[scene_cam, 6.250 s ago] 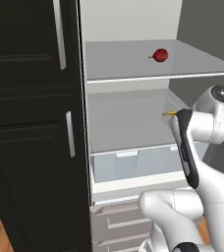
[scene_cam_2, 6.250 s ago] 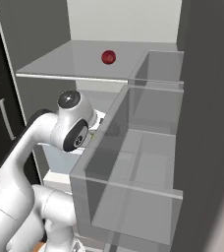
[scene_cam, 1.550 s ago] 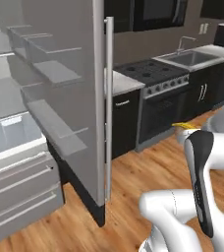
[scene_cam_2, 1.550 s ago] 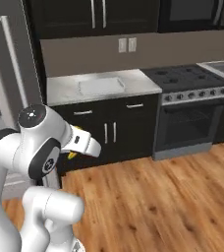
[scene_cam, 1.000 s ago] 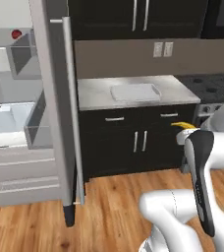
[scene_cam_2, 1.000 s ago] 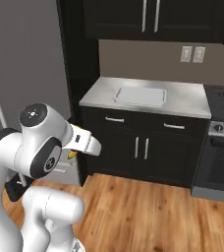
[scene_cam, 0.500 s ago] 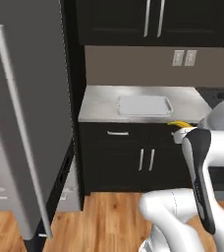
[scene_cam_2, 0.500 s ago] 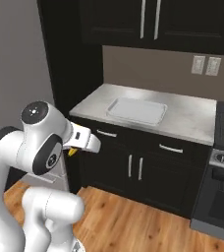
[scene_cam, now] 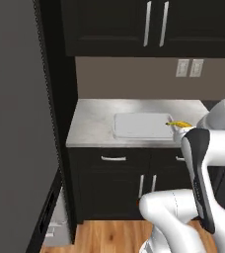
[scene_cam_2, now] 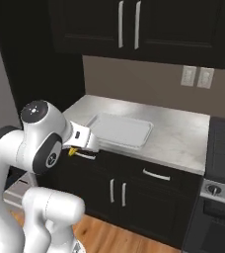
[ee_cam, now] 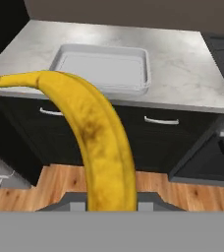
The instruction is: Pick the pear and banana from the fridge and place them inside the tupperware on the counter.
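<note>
Banana [ee_cam: 97,138] held in gripper [ee_cam: 111,197], jaws closed on its lower end. In hand view, fruit curves up and left; dark tip over counter's front left edge. In left base view, banana [scene_cam: 179,124] projects past arm's wrist, in line with tray's right edge. Tray [ee_cam: 103,66] lies flat on counter [ee_cam: 182,74], white, shallow, rounded corners, nothing inside. Counter marbled grey-white, over black cabinets [scene_cam_2: 134,190] with silver handles. Stove [scene_cam_2: 218,163] adjoins counter on right. Wood floor [ee_cam: 35,187] below.
</note>
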Controlling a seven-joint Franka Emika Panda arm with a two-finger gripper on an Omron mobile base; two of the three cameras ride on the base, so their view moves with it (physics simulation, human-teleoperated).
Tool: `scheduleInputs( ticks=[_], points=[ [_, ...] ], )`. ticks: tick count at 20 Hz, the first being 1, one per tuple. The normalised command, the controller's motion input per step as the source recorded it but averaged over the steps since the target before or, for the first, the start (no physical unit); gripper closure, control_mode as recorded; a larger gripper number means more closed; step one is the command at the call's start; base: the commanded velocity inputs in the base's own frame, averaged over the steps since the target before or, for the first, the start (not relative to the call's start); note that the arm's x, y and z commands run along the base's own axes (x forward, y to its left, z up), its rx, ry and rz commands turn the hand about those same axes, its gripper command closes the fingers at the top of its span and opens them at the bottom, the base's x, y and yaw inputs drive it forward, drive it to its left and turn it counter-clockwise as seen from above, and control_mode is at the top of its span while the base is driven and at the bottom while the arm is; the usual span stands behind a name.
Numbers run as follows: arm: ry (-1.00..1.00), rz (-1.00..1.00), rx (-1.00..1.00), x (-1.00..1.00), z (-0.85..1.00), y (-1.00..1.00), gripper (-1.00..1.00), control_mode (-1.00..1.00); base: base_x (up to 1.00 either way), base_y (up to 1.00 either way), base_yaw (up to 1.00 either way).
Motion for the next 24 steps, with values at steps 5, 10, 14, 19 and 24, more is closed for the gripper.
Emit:
scheduleInputs(
  ticks=[5,10,14,19,24],
  points=[
    [0.00,0.00,0.00,0.00,0.00,0.00,1.00,1.00,0.67,-0.35,-0.11],
    [0.00,0.00,0.00,0.00,0.00,0.00,1.00,1.00,0.72,-0.24,-0.15],
    [0.00,0.00,0.00,0.00,0.00,0.00,1.00,1.00,0.70,-0.09,-0.14],
    [0.00,0.00,-0.09,0.08,-0.12,0.00,1.00,-1.00,0.21,0.00,-0.01],
    [0.15,0.25,-0.14,0.30,-0.47,-0.02,1.00,-1.00,0.00,0.00,0.00]
  ],
)
